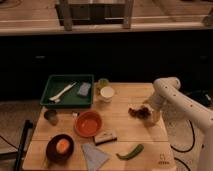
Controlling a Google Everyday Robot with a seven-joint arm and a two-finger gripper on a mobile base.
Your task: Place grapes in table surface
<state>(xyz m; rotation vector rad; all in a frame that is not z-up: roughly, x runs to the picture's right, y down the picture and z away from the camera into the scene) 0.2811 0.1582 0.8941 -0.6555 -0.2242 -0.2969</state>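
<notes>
Right, from my end the gripper point(149, 114) is low over the right side of the table surface point(125, 96), at centre-right of the frame. The white arm point(176, 96) bends down to it from the right edge. The grapes point(136, 112) sit as a dark reddish clump just left of the gripper, touching it as far as I can see and down at tabletop level. I can't tell whether the gripper is clamped on them or has let go; that bit is hidden behind the wrist and the bunch.

Rest of the table, approx:
- green tray point(49, 96) at upper left, w/ a white utensil point(62, 92) and a bluish sponge point(84, 89) in it
- white cup point(107, 93) just right of the tray, w/ a green cup point(102, 82) behind it
- small metal cup point(50, 116) below the tray, near the left edge
- orange bowl point(89, 123) at centre-left, well apart from the grapes
- dark bowl point(52, 151) at lower left, something orange inside
- grey-blue cloth point(94, 155) at the bottom edge, a small box point(105, 136) just above it
- green curved veg point(130, 151) at lower centre, below the grapes and apart from them
</notes>
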